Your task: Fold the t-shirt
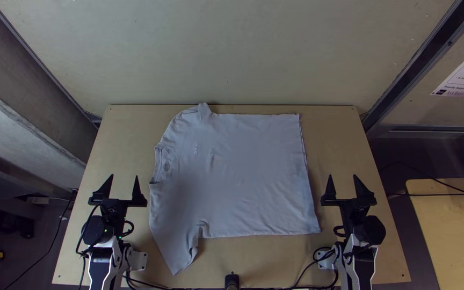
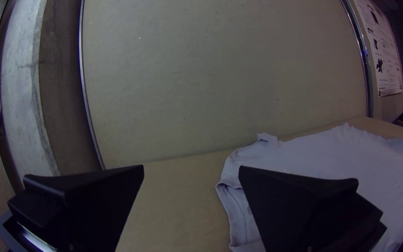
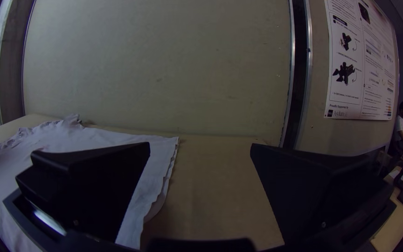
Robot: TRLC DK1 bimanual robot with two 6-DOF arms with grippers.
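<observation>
A light grey t-shirt [image 1: 243,172] lies spread on the table, its neckline toward the left, its straight hem toward the right, one sleeve at the far edge and the other pointing nearer. My left gripper [image 1: 124,185] stands open left of the neckline; in the left wrist view my left gripper [image 2: 191,170] has nothing between its fingers, with the shirt [image 2: 332,154] beyond one of them. Right of the hem, my right gripper [image 1: 345,185] is open too; in the right wrist view my right gripper [image 3: 200,147] is apart from the shirt [image 3: 113,140].
Bare wood of the table [image 1: 345,139] borders the shirt on both sides. A tall panel [image 1: 232,53] rises behind the table's far edge. Cables [image 1: 296,282] run along the near edge. Another table [image 1: 447,215] stands off to the right.
</observation>
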